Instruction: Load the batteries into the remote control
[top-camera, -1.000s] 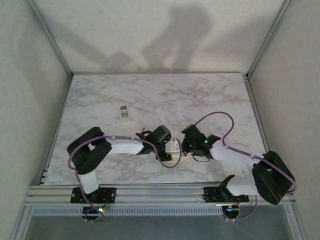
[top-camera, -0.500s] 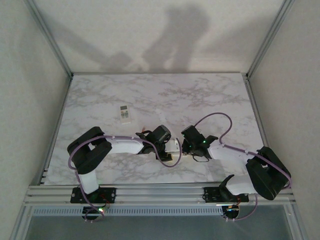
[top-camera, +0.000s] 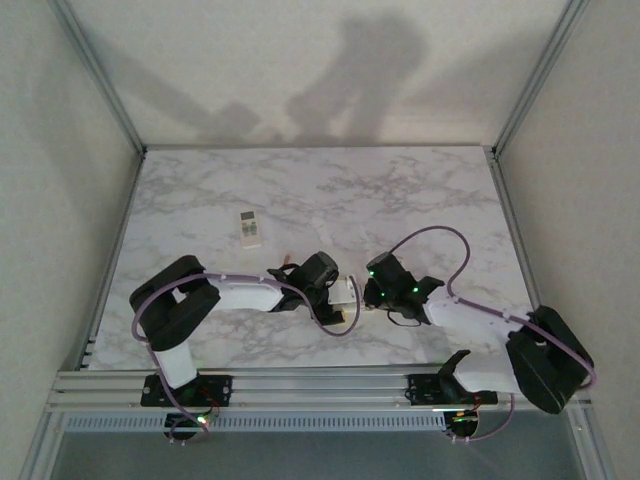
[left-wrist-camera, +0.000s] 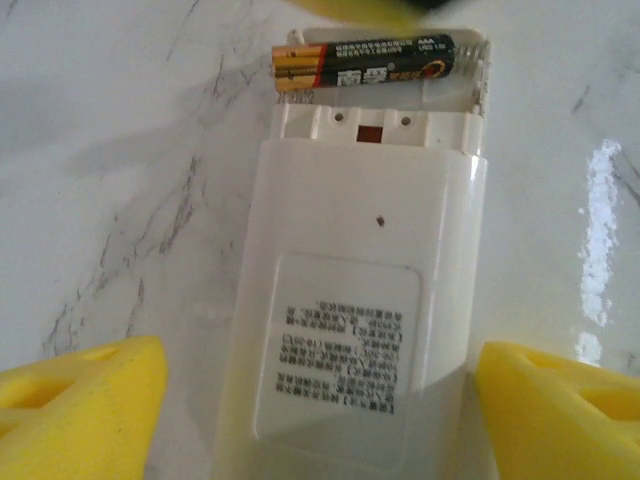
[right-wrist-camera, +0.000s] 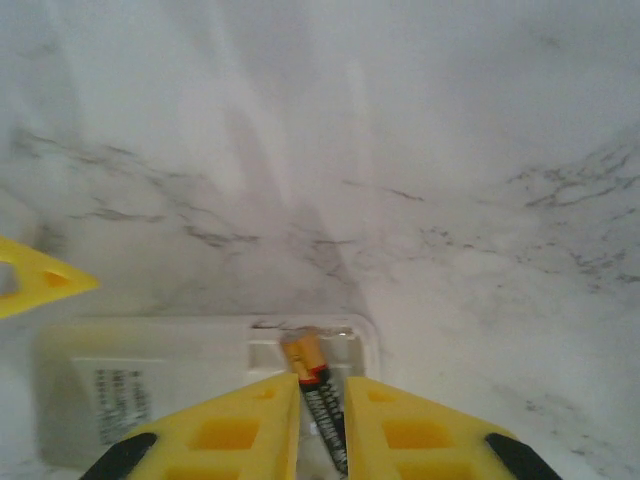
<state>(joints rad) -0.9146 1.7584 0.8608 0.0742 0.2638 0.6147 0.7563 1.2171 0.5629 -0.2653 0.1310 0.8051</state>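
Hovering over a battery with the right gripper, bottom centre of frame, at the end recess of the remote control. Straddling that remote, jaws wide and unclamped, with the left gripper. Likely light, stiff and slick; best held across the barrel.

A white marble-patterned table with grey veining spans the workspace, glossy enough to catch a bright glare in the left wrist view. On its left half, well away from the near edge, lies a small white rectangular piece with a grey patch at its far end (too small to tell more). Aluminium rails run along the near edge, slanted posts rise at the far corners, and soft shadows fall on the pale back wall.
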